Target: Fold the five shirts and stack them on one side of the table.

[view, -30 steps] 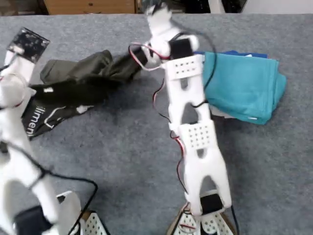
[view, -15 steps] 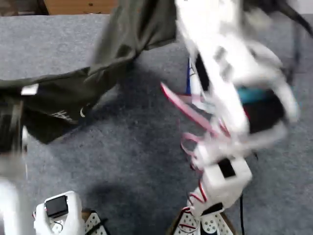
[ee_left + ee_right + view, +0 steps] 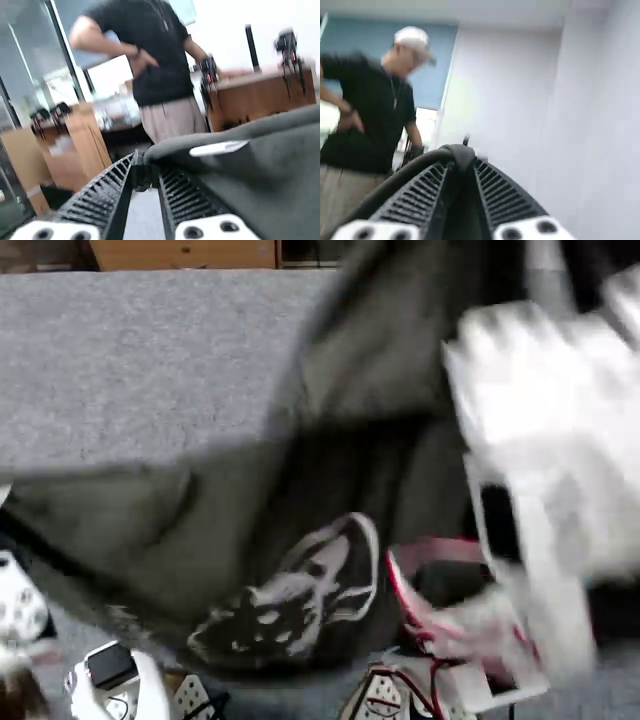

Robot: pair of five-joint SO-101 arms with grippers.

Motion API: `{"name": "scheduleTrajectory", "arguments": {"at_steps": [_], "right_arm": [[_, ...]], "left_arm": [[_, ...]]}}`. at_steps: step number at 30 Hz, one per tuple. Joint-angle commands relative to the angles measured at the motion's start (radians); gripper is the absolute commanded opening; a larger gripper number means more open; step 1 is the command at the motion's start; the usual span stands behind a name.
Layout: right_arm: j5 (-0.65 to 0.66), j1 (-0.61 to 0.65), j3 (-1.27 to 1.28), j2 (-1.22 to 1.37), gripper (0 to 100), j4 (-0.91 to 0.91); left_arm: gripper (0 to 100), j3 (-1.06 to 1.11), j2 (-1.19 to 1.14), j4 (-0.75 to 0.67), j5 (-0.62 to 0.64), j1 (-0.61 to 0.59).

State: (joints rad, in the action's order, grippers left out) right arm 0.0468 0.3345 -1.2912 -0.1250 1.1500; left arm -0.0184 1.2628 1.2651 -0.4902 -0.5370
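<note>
Left gripper (image 3: 143, 164) clamps the dark shirt (image 3: 260, 175) near its white label (image 3: 218, 148).

The shirt (image 3: 300, 540) is soft, matt cloth, dark olive and creased, with a flat white print on it. The tabletop (image 3: 130, 360) has a rough, felt-like grey covering. The arm (image 3: 540, 440) is smooth white plastic. The left gripper (image 3: 139, 162) and the right gripper (image 3: 462, 159) have matt black plastic fingers, ribbed along their inner faces. Beyond the tabletop's far edge stands a cabinet (image 3: 180, 252) of pale, smooth wood.
</note>
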Motion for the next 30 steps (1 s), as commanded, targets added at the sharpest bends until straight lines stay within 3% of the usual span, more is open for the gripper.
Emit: {"name": "scheduleTrajectory", "arguments": {"at_steps": [1, 4, 7, 10, 12, 16, 22, 30], "right_arm": [[0.012, 0.044, 0.328, -0.013, 0.2, -0.146], [0.014, 0.071, 0.602, 0.013, 0.2, -0.339], [0.014, 0.082, 0.786, 0.094, 0.2, -0.549], [0.014, 0.082, 0.812, 0.232, 0.2, -0.663], [0.014, 0.082, 0.746, 0.340, 0.2, -0.674], [0.011, 0.077, 0.504, 0.564, 0.1, -0.652], [0.008, 0.084, 0.021, 0.886, 0.1, -0.489], [0.012, 0.081, -0.355, 1.070, 0.1, -0.008]], "left_arm": [[2, 0.207, -0.054, -0.115, 0.006, -0.012], [2, 0.466, -0.150, -0.400, 0.009, -0.026], [2, 0.686, -0.311, -0.801, 0.021, -0.043], [2, 0.736, -0.530, -1.111, 0.114, -0.051], [2, 0.661, -0.688, -1.186, 0.163, -0.052], [2, 0.351, -0.978, -1.096, 0.247, -0.086], [2, -0.114, -1.274, -0.792, 0.275, -0.083], [2, -0.238, -1.374, -0.430, 0.272, -0.037]]}}
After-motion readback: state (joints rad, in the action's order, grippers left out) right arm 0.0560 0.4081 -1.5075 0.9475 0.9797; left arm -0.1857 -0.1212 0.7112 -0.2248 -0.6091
